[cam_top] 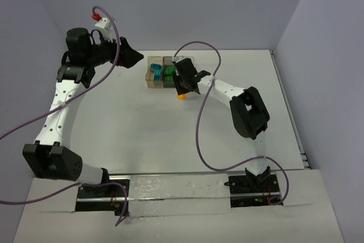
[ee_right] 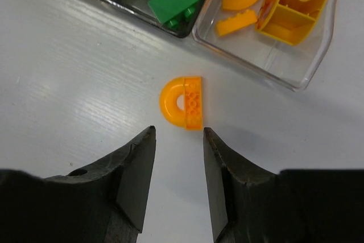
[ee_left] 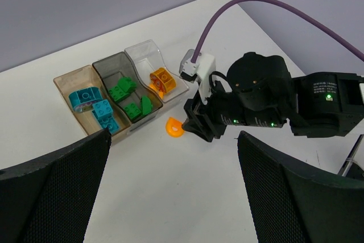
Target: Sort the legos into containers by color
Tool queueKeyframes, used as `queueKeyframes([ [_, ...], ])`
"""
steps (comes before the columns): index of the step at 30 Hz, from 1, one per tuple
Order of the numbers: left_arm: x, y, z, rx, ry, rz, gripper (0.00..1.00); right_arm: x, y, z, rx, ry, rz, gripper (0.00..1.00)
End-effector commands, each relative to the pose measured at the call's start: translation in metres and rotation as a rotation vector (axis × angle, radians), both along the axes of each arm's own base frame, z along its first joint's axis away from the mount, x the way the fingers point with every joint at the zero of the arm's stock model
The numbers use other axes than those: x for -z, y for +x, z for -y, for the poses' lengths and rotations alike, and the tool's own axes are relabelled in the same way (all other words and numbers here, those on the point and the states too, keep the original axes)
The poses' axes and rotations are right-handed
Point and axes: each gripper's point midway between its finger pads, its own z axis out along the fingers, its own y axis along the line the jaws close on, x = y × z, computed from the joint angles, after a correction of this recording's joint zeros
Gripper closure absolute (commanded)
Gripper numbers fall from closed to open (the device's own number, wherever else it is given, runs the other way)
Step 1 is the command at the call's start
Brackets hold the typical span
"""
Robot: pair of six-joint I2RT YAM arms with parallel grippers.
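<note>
An orange arch lego (ee_right: 183,102) lies on the white table just beyond my right gripper (ee_right: 178,131), which is open and empty, its tips close on either side of it; the lego also shows in the top view (cam_top: 181,97) and left wrist view (ee_left: 174,127). The three joined containers (ee_left: 120,98) hold teal-blue legos (ee_left: 94,105) in the orange-brown box, green legos (ee_left: 129,99) in the grey box and orange legos (ee_left: 162,80) in the clear box (ee_right: 318,44). My left gripper (cam_top: 136,57) is raised at the far left, open and empty.
The right arm (ee_left: 273,103) and its purple cable (cam_top: 199,123) reach over the table beside the containers. Grey walls stand behind and at the right; the table's far edge runs behind the boxes.
</note>
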Motion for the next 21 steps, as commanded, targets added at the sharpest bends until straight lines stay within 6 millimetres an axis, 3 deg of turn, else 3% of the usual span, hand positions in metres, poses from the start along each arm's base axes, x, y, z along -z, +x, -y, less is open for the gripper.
queueKeyframes([
  [1, -0.023, -0.007, -0.003, -0.003, 0.003, 0.078, 0.01, -0.010, 0.021, -0.007, 0.034, 0.034, 0.034, 0.54],
  [21, -0.022, -0.004, -0.002, 0.003, 0.001, 0.075, 0.01, 0.027, 0.021, 0.007, 0.049, -0.053, -0.075, 0.50],
])
